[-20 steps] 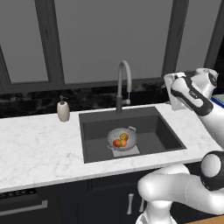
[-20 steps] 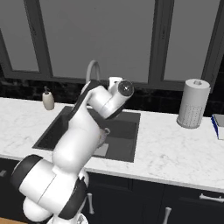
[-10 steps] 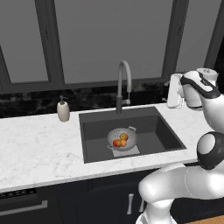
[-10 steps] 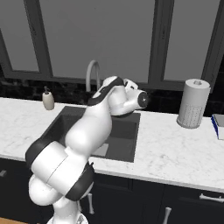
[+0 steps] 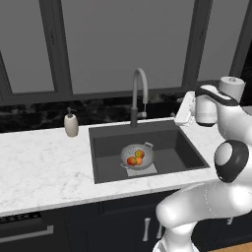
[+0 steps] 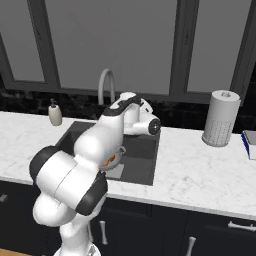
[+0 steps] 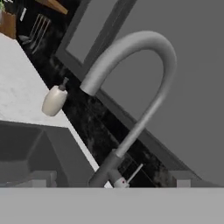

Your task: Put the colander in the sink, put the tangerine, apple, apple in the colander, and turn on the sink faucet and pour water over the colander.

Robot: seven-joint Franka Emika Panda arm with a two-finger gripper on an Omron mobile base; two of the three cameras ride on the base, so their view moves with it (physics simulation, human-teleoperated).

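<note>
A: What has changed over the last second?

B: The arm has swung right and now sits over the counter (image 5: 44, 167) beside the sink (image 5: 182, 147), wrist camera aimed at the faucet (image 5: 139, 93). The colander (image 5: 137, 156) sits in the sink with the tangerine (image 5: 140, 154) and apples (image 5: 132, 161) inside, so the lever is probably next.

A: Faucet orientation?

B: Long axis upright; the spout (image 7: 89, 85) arches forward over the sink, lever (image 7: 134, 172) at its base. No water visible.

A: Fingers?

B: State cannot be determined
</note>
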